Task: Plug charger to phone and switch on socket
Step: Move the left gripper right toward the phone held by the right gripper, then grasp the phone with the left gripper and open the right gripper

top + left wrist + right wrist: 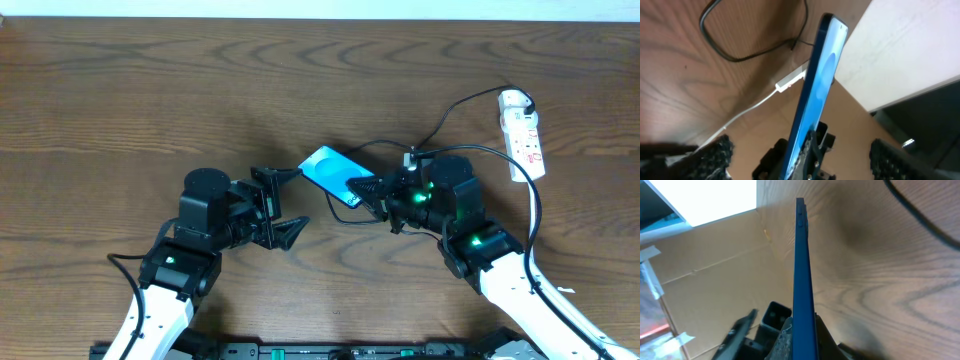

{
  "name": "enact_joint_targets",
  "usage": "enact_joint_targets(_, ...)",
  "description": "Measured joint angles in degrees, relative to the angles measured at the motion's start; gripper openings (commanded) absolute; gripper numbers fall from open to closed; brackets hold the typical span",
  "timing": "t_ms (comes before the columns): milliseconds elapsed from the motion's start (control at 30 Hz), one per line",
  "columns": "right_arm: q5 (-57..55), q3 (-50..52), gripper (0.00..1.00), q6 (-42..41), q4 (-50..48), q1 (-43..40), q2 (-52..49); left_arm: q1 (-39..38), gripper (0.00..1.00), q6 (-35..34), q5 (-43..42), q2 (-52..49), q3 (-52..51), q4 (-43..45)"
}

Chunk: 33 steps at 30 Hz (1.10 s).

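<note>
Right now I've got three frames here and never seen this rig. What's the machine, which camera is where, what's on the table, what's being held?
These are two robot arms at a wooden table, each ending in a two-finger gripper.

The wide picture looks straight down from above the table. The other two come from cameras mounted on each wrist, so each one looks along that arm's own fingers.

On the table: a white power strip at the far right, and a thin black charger cable running from it toward the middle.

The right gripper is shut on the phone, pinching one end. Both wrist views show the phone edge-on.

The left gripper is open, its fingers just short of the phone's other end, not gripping it.
</note>
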State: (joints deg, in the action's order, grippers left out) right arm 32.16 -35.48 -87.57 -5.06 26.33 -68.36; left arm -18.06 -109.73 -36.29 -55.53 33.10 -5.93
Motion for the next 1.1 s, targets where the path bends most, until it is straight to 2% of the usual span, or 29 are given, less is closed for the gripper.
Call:
enact_joint_targets(200,2.8,0.0,0.01,-2.5,-1.4,0.0,0.0,-2.1,0.68,0.2,0.7,-2.1,0.0,0.5)
enact_joint_targets(500,4.7,0.0,0.01,-4.4,-1.4,2.2,0.0,-3.1,0.68,0.0,0.7,-6.5,0.0,8.7)
enact_joint_targets(667,4.5,0.0,0.01,-5.6,-1.4,3.3,0.0,-3.2,0.61,0.0,1.1,-7.8,0.0,9.1)
enact_joint_targets(867,4.0,0.0,0.01,-8.2,-1.4,3.9,0.0,-3.1,0.44,-0.2,1.9,-8.0,0.0,9.7)
enact_joint_targets(1100,2.6,0.0,0.01,-11.3,-1.7,4.3,0.0,-3.2,0.39,-0.2,2.2,-8.0,0.0,10.8)
